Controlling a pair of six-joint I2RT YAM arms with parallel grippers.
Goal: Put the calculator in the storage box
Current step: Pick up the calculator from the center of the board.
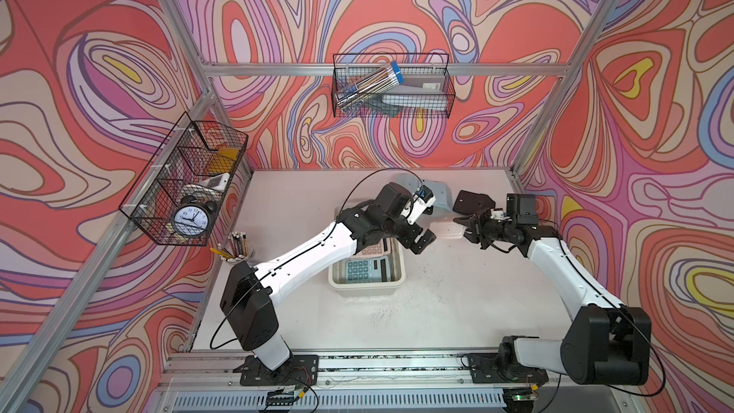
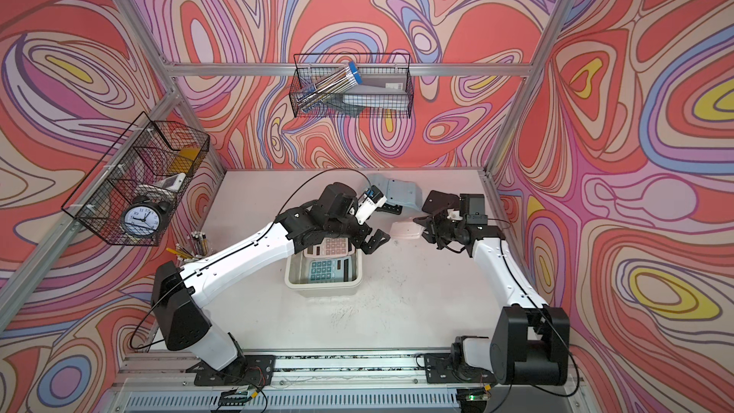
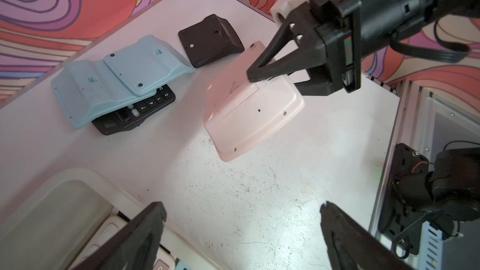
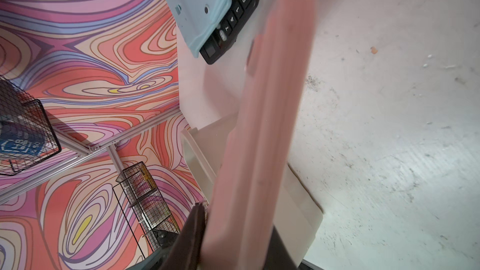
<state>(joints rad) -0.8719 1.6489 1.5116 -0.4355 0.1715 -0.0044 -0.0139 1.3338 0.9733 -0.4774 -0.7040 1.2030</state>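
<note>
Clamping my right gripper (image 3: 259, 76) edgewise on the flat pale-pink plastic calculator (image 3: 249, 115).
Cream-white plastic storage box (image 1: 367, 287) sits at eight o'clock; my left gripper (image 3: 241, 207) gapes, leaving room.

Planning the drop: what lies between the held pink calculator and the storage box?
The open left gripper hangs between pink calculator and storage box in both top views; the table between them is bare in the left wrist view.

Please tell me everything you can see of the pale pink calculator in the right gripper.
The pale pink plastic calculator shows only its smooth back, with rounded corners, small screws and a faint panel outline. It is tilted, face turned down. The right gripper has its jaws shut on one edge. Whether it touches the white table is unclear.
</note>
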